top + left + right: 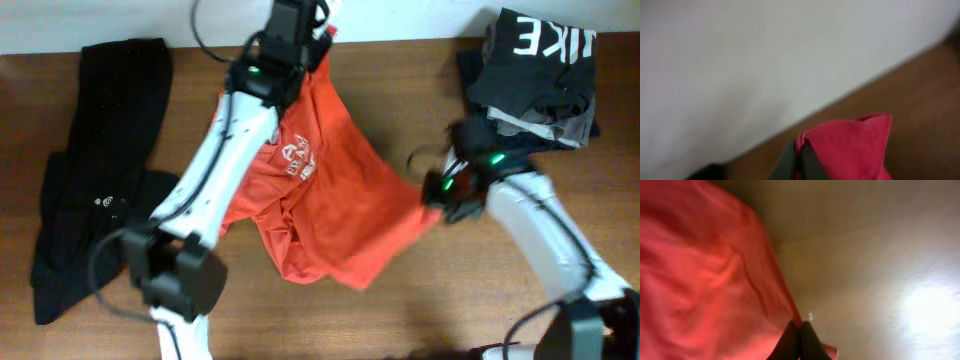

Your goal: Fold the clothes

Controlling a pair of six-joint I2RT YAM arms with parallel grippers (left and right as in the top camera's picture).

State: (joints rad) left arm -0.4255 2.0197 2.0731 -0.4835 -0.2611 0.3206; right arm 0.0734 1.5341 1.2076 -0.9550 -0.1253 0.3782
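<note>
Hiding some white lettering [298, 160], the left arm [225, 160] crosses the crumpled red-orange T-shirt [340, 215]; left gripper [799, 161] pinches its far edge, right gripper [800, 340] its right corner, jaws fully closed.

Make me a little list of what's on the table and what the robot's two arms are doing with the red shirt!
shirt: red-orange T-shirt, crumpled, white print showing, not folded yet
left jaws: shut on the shirt's far edge, near the wall
right jaws: shut on its right corner
beside it, left: long black garment
far right corner: dark folded stack
table: brown wood
</note>
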